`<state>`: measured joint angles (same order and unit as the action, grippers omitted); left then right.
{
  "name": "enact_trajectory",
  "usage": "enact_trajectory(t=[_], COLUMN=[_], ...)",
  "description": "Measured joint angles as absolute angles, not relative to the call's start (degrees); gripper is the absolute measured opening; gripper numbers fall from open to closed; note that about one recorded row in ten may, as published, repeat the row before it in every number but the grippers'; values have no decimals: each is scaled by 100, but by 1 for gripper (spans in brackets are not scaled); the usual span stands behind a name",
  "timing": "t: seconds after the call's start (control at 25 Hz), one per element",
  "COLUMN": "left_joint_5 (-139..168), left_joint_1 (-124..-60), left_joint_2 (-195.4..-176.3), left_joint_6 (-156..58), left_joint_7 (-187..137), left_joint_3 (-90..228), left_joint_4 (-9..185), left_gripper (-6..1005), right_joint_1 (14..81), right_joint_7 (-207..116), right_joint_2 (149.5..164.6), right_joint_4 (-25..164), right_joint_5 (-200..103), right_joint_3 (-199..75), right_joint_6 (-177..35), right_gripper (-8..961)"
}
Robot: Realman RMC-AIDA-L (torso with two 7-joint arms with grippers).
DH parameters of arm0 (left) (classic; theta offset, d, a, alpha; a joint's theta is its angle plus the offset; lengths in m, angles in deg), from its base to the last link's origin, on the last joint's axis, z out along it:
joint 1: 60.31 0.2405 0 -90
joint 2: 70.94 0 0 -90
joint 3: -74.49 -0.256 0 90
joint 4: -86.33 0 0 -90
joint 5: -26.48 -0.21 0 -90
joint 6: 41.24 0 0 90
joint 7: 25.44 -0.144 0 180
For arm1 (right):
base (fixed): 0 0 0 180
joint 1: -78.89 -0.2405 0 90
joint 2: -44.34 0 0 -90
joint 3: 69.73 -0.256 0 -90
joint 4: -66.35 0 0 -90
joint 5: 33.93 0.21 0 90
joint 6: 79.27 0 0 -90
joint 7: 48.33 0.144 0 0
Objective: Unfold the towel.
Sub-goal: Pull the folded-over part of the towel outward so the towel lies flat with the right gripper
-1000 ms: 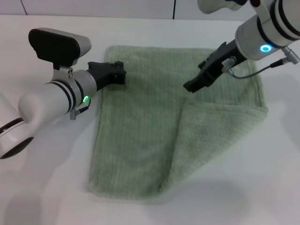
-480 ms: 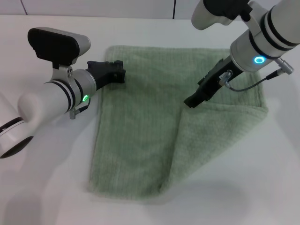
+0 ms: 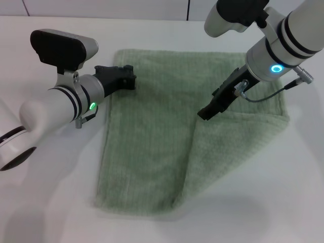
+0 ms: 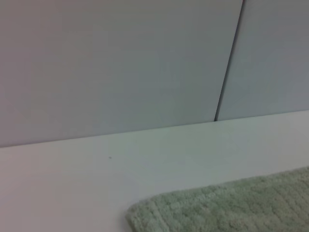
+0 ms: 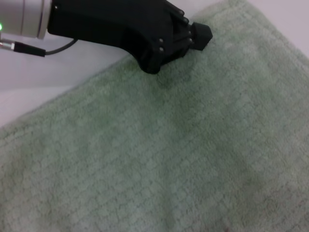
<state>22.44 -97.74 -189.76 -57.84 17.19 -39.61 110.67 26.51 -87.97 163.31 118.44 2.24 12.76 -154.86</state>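
The pale green towel [image 3: 152, 131] lies flat on the white table. Its right near part is folded over as a triangular flap [image 3: 228, 147]. My left gripper [image 3: 129, 78] rests shut on the towel's far left corner. The right wrist view shows it [image 5: 198, 36] with its tip on the cloth [image 5: 169, 145]. My right gripper [image 3: 204, 114] hangs just above the flap's upper point, near the middle of the towel. The left wrist view shows only the towel's corner [image 4: 231, 203], the white table and the wall behind it.
The white table [image 3: 50, 192] surrounds the towel on all sides. A grey wall with a dark seam [image 4: 227, 63] stands behind the table's far edge. A white part of the robot [image 3: 15, 152] is at the left edge.
My right gripper has moved down and nearer, from over the towel's far right part to the flap's upper point. The left arm and the towel have not moved.
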Motion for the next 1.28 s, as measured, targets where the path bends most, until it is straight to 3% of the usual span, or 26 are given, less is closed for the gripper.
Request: enact_trajectory(t=[1.28], left_joint_5=[2244], left_joint_1=[-9748], left_joint_2=[-18986], left_joint_6=[-5784], left_joint_7=[1697], left_joint_3=[-3994], left_joint_4=[11067], left_gripper=[-1], right_joint_1=[2312], right_joint_7=[-8969], right_joint_2=[16367], right_joint_4=[10923], right_joint_5=[392], right_joint_3=[1359], right_joint_6=[-14878], right_gripper=[661])
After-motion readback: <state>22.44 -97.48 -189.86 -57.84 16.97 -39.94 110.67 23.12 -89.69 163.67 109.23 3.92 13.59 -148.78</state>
